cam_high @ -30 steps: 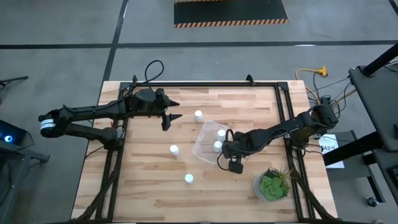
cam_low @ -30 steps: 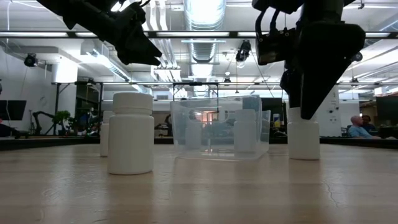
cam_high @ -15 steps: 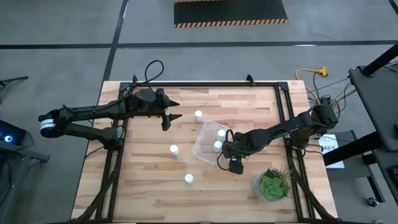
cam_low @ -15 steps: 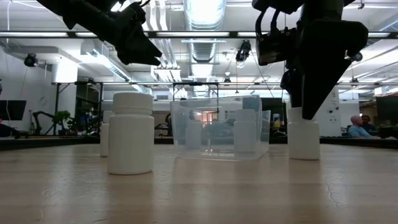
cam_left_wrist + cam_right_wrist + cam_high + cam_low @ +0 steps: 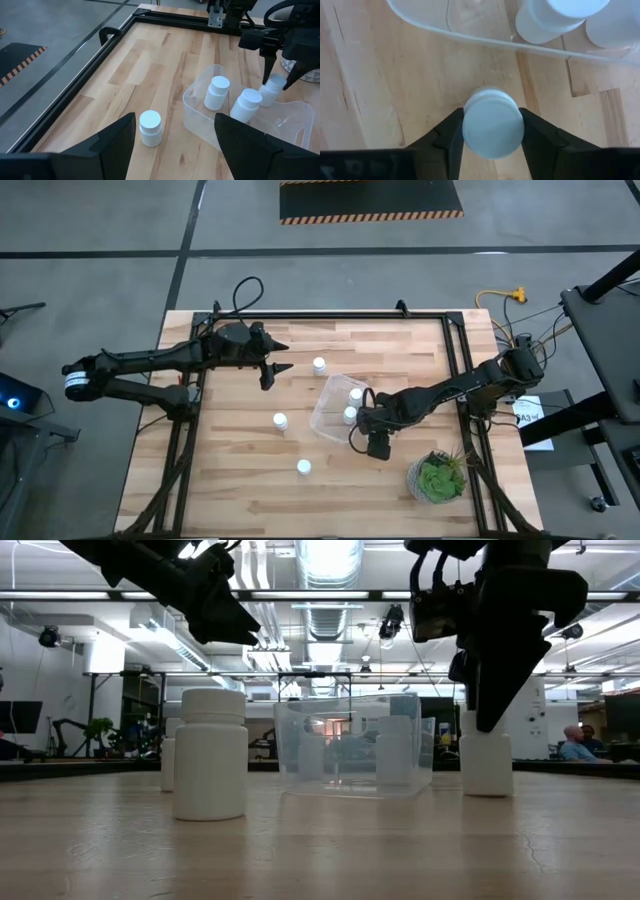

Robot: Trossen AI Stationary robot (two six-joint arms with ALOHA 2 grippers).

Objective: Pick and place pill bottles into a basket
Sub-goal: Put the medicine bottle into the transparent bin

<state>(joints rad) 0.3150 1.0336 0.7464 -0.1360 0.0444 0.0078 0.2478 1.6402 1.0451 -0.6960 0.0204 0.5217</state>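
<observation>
Right gripper (image 5: 492, 131) has just closed from wide onto the pill bottle (image 5: 493, 123) between its fingers, beside the basket (image 5: 470, 27); ready to lift.

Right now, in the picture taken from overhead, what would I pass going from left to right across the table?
Left gripper → a pill bottle → a pill bottle → a pill bottle → the basket holding two bottles → right gripper → potted plant.
</observation>
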